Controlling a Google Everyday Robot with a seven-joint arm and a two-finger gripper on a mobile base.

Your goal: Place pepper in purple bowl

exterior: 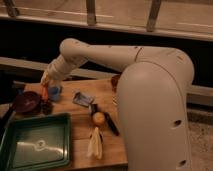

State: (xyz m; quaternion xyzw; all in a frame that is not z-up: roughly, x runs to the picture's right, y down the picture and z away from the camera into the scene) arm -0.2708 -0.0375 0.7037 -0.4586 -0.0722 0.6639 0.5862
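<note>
My gripper is at the left end of the table, at the tip of the long white arm that reaches in from the right. It is shut on the pepper, a slim orange-red piece hanging down from its fingers. The pepper hangs just off the right rim of the purple bowl, a dark round bowl at the table's far left. The inside of the bowl looks bare.
A blue object sits just right of the pepper, and a dark clump below it. A green tray fills the front left. A bluish packet, an orange fruit, a black tool and a pale corn-like item lie mid-table.
</note>
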